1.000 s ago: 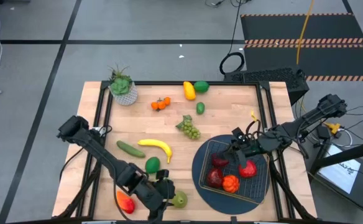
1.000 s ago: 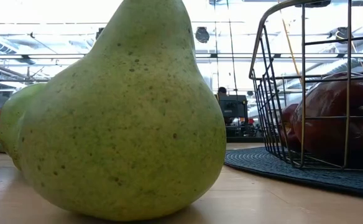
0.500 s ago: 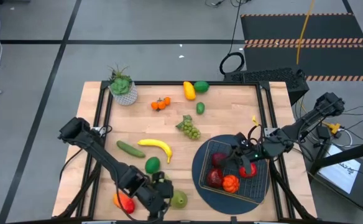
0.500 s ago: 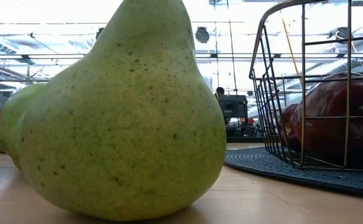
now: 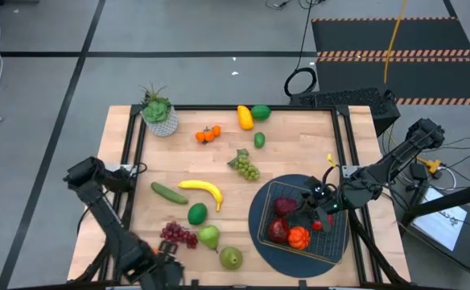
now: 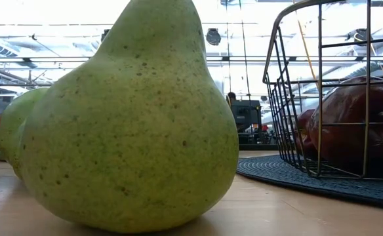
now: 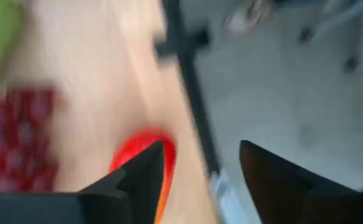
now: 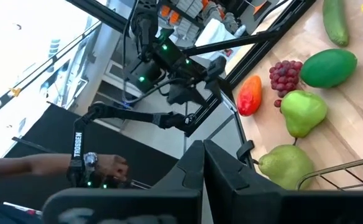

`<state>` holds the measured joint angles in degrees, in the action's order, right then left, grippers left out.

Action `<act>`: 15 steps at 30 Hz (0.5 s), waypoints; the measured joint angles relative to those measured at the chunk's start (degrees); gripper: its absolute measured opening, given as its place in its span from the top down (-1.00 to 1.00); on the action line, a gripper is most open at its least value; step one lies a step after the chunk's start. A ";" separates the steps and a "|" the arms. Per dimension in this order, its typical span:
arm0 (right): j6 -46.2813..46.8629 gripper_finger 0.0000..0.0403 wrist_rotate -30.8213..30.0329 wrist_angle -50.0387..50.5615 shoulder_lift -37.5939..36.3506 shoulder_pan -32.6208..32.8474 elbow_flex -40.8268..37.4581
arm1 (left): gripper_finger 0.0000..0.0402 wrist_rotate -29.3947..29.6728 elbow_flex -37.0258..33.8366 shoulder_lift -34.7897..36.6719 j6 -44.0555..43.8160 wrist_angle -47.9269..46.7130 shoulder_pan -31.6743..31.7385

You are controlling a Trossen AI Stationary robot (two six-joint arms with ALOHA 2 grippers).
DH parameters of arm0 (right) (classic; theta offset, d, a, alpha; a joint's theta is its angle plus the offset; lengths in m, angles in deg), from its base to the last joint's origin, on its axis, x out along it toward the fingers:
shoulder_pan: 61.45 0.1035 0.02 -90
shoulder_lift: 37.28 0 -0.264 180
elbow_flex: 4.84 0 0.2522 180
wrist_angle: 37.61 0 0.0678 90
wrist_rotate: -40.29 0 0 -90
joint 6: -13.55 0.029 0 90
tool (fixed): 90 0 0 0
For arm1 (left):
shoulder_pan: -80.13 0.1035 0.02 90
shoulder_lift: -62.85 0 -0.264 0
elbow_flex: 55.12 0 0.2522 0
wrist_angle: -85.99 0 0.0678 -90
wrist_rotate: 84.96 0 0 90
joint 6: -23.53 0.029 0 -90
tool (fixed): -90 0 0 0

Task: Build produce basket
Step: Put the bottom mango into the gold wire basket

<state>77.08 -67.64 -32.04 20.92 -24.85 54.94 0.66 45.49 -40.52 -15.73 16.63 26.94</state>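
Your light wooden tabletop [image 5: 299, 133] carries a round dark blue mat [image 5: 256, 211], a white-potted green plant [image 5: 159, 113], a curved yellow banana [image 5: 203, 190], a long green cucumber [image 5: 168, 192], purple grapes [image 5: 179, 234], green grapes [image 5: 245, 165] and two green pears [image 5: 220, 247].

Left claw [image 7: 200, 168] view blurred — basket [image 6: 322, 98] cut off.

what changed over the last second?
Left gripper moved lower toward the front-left table edge, opening, empty, uncovering the purple grapes and a second pear. Right gripper, shut, shifted slightly over the basket. All other produce stayed put.
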 joint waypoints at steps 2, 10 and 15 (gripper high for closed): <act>-0.43 1.00 0.00 0.15 0.00 0.02 0.00 | -0.23 0.15 0.00 0.00 0.40 -3.07 -1.52; -1.72 1.00 -0.05 0.74 0.00 -0.13 0.00 | -0.71 2.04 -4.10 -0.02 1.75 -4.48 -4.90; -1.40 1.00 -0.41 0.94 0.00 -0.12 0.00 | -0.70 4.00 -8.66 -0.02 2.04 -4.22 -4.20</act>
<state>75.67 -68.06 -31.10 20.92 -24.97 54.94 4.66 36.82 -40.54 -13.68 12.41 22.73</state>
